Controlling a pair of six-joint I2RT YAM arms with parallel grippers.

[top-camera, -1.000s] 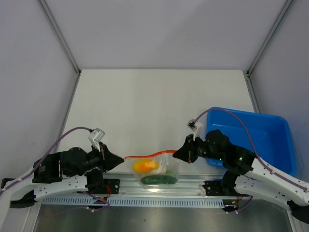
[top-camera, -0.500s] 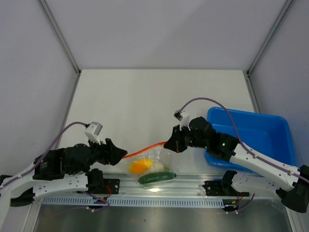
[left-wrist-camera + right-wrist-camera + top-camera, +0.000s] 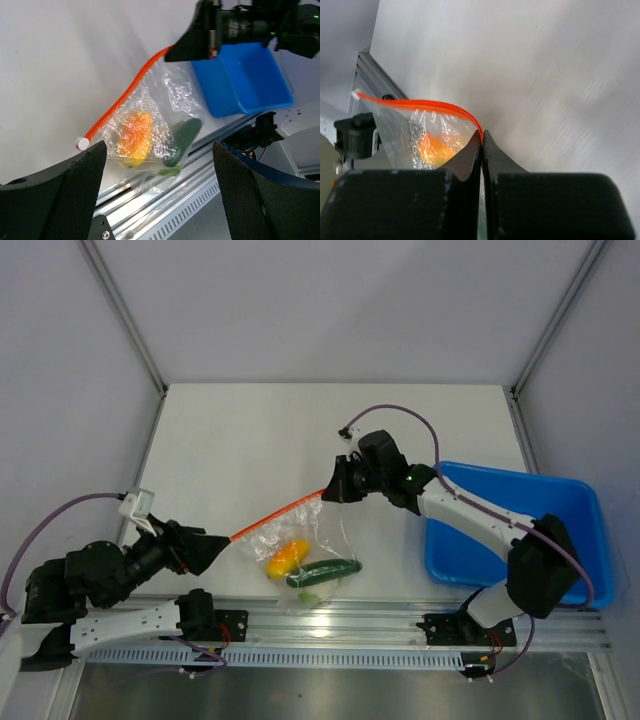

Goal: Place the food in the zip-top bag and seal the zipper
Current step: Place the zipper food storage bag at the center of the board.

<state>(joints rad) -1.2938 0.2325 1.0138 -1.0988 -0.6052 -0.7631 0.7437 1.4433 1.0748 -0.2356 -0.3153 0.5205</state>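
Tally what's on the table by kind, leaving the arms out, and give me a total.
Toy foods: 3, all in the bag: yellow-orange fruit, dark green cucumber, pale green lump
Zip-top bag: 1
Blue tray: 1
Total: 5

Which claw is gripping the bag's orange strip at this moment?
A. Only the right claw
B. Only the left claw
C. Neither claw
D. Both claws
A: the right claw is pinched shut on one end of the orange strip, while the left claw stands wide open, not closed on the strip's other end.
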